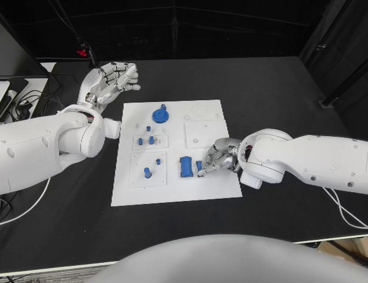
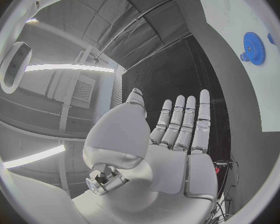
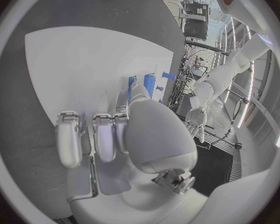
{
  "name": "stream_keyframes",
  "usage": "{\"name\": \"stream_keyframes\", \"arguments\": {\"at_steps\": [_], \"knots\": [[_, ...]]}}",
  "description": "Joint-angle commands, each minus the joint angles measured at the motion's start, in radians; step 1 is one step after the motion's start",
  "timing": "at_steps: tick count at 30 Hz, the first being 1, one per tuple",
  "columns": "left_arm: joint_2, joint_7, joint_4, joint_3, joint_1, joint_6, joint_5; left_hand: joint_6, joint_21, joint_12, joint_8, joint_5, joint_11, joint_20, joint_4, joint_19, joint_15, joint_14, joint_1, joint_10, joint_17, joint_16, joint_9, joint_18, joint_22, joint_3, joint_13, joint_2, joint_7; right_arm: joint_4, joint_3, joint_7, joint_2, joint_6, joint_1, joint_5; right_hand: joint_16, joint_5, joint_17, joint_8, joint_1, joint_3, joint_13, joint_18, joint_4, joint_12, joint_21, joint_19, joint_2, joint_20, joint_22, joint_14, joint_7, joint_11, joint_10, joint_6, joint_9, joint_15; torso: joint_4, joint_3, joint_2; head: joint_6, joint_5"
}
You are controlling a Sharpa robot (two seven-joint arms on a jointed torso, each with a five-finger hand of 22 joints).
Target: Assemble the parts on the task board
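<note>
A: What's on the desk?

B: A matte black top carrying the task board, a flat white rectangular plate with shallow square recessed panels. A round toothed blue gear sits near its far end; small blue pegs stand in the middle panel, and a blocky blue rectangular part stands toward the near side.

A: And the hands?

B: The left hand hovers off the board's far left corner, its silver fingers straight and apart, holding nothing. The right hand rests at the board's right edge, fingers curled downward just beside the blue block; whether they pinch anything I cannot tell.

A: Free room?

B: Bare black desk lies right of the board and beyond its far edge.
</note>
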Motion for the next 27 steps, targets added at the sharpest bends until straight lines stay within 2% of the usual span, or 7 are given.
{"name": "stream_keyframes", "arguments": {"at_steps": [1, 9, 15, 18, 22, 25, 27], "knots": [[0.000, 0.006, 0.001, 0.001, 0.002, 0.009, 0.002, -0.009, 0.004, 0.005, 0.004, 0.003, 0.002, 0.002, -0.001, 0.007, -0.001, -0.005, 0.004, -0.006, -0.001, 0.007, -0.001, 0.003, -0.002, -0.005, -0.002, 0.008, 0.114, 0.002, 0.000, 0.014, -0.003, -0.016, 0.001, -0.006, 0.002, 0.002, 0.263, -0.006, 0.002, -0.007, 0.259, -0.007, 0.003, -0.005, 0.003, 0.103, -0.005, -0.008, 0.263, 0.105, -0.004, -0.006, 0.106, 0.001, 0.002, -0.005, 0.0002, 0.0000, -0.001, 0.000, 0.000], [-0.002, 0.012, 0.003, 0.001, 0.001, 0.009, 0.002, -0.009, 0.004, 0.005, 0.004, 0.004, 0.002, 0.002, -0.001, 0.007, -0.001, -0.006, 0.005, -0.006, -0.002, 0.007, -0.001, 0.003, -0.002, -0.005, -0.002, 0.009, 0.114, 0.030, 0.000, 0.208, -0.047, -0.173, -0.003, 0.032, 0.002, 0.022, 0.263, -0.029, -0.037, -0.040, 0.259, -0.007, 0.034, -0.005, 0.003, 0.103, -0.032, -0.007, 0.263, 0.105, 0.003, -0.002, 0.106, -0.015, -0.004, -0.002, 0.0000, 0.0013, -0.002, 0.000, 0.010], [-0.005, 0.034, 0.006, 0.001, 0.001, 0.009, 0.002, -0.009, 0.005, 0.006, 0.007, 0.001, 0.002, 0.002, 0.002, 0.007, -0.001, -0.007, -0.003, -0.008, -0.005, 0.010, -0.001, 0.003, -0.003, -0.014, -0.002, 0.007, 0.114, 0.057, 0.001, 0.562, -0.113, -0.352, 0.000, 0.204, 0.002, 0.035, 0.263, -0.092, -0.047, -0.054, 0.259, -0.007, 0.047, -0.005, 0.001, 0.102, -0.029, 0.006, 0.262, 0.105, 0.022, 0.013, 0.106, -0.040, -0.044, 0.015, 0.0029, 0.0010, -0.001, 0.000, 0.019], [-0.003, 0.050, 0.008, 0.001, 0.000, 0.006, 0.002, 0.017, 0.006, 0.010, 0.020, 0.001, -0.001, 0.002, 0.001, 0.005, -0.002, -0.008, -0.012, -0.009, -0.011, 0.015, 0.001, 0.003, -0.006, -0.024, -0.002, 0.010, 0.108, 0.042, 0.002, 0.773, -0.125, -0.385, 0.007, 0.310, 0.002, 0.045, 0.263, -0.140, -0.006, -0.043, 0.259, 0.016, 0.047, -0.005, -0.082, 0.056, -0.004, 0.025, 0.230, 0.105, 0.041, 0.030, 0.106, -0.069, -0.080, 0.037, 0.0028, 0.0014, -0.003, 0.000, 0.024], [-0.004, 0.082, 0.018, 0.001, -0.007, -0.008, 0.003, 0.020, 0.008, 0.010, 0.015, -0.001, 0.009, 0.003, 0.001, 0.002, 0.002, -0.013, -0.019, -0.021, -0.016, 0.020, -0.003, 0.002, -0.012, -0.038, -0.003, 0.015, 0.026, 0.014, 0.002, 0.967, -0.115, -0.419, 0.010, 0.385, -0.034, 0.065, 0.204, -0.200, -0.008, -0.063, 0.254, 0.081, 0.048, -0.012, -0.373, -0.123, 0.006, 0.065, 0.118, 0.064, 0.089, 0.076, 0.098, -0.142, -0.141, 0.080, 0.0004, 0.0035, -0.003, 0.000, 0.041], [-0.007, 0.114, 0.032, 0.001, -0.017, -0.024, 0.003, 0.029, 0.009, 0.007, 0.013, -0.007, 0.016, 0.004, 0.001, 0.001, 0.006, -0.018, -0.021, -0.037, -0.017, 0.021, -0.003, 0.000, -0.014, -0.044, -0.003, 0.016, 0.007, -0.015, 0.002, 1.086, -0.089, -0.433, 0.011, 0.430, -0.229, 0.067, -0.058, -0.217, -0.039, -0.087, 0.098, 0.131, 0.045, -0.238, -0.638, -0.298, 0.018, 0.088, 0.014, -0.172, 0.108, 0.099, -0.177, -0.183, -0.178, 0.106, -0.0022, 0.0040, -0.005, 0.000, 0.055], [-0.010, 0.135, 0.043, 0.001, -0.025, -0.035, 0.003, 0.031, 0.007, 0.005, 0.008, -0.016, 0.020, 0.003, 0.001, -0.005, 0.010, -0.031, -0.028, -0.054, -0.017, 0.020, -0.003, -0.005, -0.018, -0.051, -0.003, 0.014, 0.004, -0.034, 0.002, 1.150, -0.065, -0.422, 0.012, 0.472, -0.520, 0.067, -0.365, -0.237, -0.094, -0.112, -0.157, 0.163, 0.034, -0.623, -0.886, -0.485, 0.037, 0.104, -0.086, -0.522, 0.122, 0.109, -0.616, -0.243, -0.201, 0.125, -0.0055, 0.0024, -0.005, 0.000, 0.070]]}}
